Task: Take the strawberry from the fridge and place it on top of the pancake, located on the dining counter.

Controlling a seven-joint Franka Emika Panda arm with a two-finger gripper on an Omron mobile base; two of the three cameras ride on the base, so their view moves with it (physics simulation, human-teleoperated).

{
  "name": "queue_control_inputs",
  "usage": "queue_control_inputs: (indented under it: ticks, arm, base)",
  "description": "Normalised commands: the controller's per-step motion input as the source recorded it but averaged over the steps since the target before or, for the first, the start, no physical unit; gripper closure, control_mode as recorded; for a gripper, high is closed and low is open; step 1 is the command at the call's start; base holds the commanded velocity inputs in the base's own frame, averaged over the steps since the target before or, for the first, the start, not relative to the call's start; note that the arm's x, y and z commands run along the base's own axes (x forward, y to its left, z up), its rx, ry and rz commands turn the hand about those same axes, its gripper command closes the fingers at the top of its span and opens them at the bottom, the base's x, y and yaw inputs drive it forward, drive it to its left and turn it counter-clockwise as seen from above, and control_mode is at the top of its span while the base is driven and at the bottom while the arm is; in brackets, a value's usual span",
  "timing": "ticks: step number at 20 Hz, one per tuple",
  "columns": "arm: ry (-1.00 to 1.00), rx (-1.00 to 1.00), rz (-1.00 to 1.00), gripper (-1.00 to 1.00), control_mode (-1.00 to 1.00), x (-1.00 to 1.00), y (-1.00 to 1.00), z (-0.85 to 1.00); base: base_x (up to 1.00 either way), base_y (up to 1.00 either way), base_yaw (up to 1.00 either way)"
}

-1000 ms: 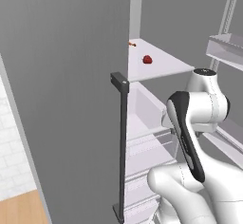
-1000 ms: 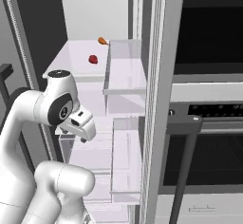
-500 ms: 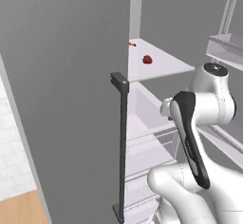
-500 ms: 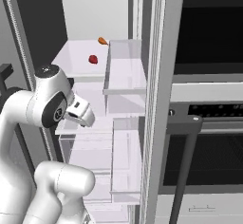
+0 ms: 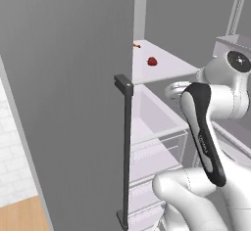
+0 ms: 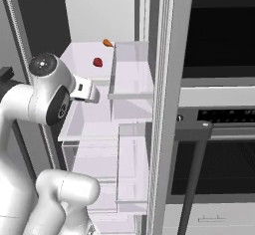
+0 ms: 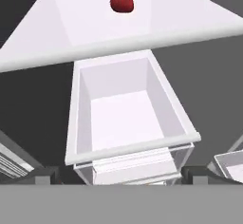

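The fridge (image 5: 63, 78) stands open, its grey door swung out to the left. On its white upper shelf (image 7: 71, 23) the strawberry (image 7: 122, 0) (image 5: 152, 61) (image 6: 97, 62) lies, small and dark red. My gripper (image 7: 121, 176) (image 6: 93, 94) is open and holds nothing. It hovers just outside the shelf's front edge, over a clear drawer (image 7: 128, 118), below and short of the berry. Its fingertips (image 7: 45, 175) stand wide apart at the bottom of the hand view. The pancake and the dining counter are out of view.
A small orange drumstick-shaped food (image 6: 107, 43) (image 5: 137, 45) lies at the back of the same shelf. Clear door bins (image 6: 132, 74) hang on the right door, close to my hand. The dark door handle (image 5: 126, 147) stands left of the arm. A black oven (image 6: 219, 129) is at right.
The arm has lifted, carrying the hand up from the drawers to just under shelf height and closer to the fridge. The strawberry has not moved.
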Motion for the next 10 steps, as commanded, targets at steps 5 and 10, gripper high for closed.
queue_control_inputs:
  ticks: [5,10]
  arm:
    - [-0.26,-0.07,0.01,-1.00,-1.00,0.56,0.21,0.30]
    - [-0.19,-0.02,0.05,-1.00,-1.00,0.32,0.00,0.68]
  base:
    - [0.00,0.00,0.00]
    - [0.00,0.00,0.00]
